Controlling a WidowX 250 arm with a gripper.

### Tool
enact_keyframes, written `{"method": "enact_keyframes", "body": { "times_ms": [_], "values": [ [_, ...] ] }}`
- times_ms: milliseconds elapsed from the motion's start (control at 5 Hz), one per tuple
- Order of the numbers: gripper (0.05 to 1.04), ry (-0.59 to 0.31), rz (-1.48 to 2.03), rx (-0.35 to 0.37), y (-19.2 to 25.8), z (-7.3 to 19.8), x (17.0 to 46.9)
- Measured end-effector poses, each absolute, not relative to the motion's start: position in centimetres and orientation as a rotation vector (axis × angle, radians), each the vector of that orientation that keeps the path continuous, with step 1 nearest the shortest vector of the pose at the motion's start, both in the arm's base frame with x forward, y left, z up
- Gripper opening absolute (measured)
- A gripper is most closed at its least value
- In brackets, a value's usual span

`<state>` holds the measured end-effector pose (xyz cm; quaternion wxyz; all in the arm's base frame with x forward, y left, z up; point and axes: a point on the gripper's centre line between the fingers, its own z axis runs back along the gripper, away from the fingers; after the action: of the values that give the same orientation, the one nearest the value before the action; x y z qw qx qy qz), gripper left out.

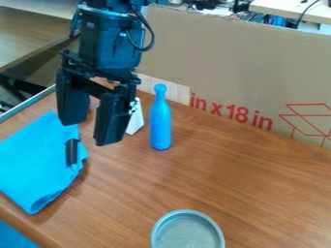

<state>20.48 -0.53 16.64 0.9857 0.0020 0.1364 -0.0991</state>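
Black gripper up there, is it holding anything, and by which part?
Nothing is held: the gripper hangs open, its fingers apart with nothing between them.

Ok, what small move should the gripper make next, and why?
I'd probably ease the open gripper slightly toward the blue cloth: its fingers stand apart holding nothing, the cloth's edge looks close, and the bottle stands on the other side.

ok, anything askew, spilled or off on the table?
The blue cloth at left looks bunched rather than laid flat: near corner curled, black object at its right edge. Blue bottle stands upright; no spill visible.
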Motion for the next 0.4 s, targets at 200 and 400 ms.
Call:
{"method": "enact_keyframes", "body": {
  "times_ms": [200, 400],
  "values": [
    [1.002, 0.295, -0.199, 0.001, -0.6, 16.0, 20.2],
    [1.002, 0.246, -0.275, -0.008, -2.8, 15.6, 17.4]
  ]
}}
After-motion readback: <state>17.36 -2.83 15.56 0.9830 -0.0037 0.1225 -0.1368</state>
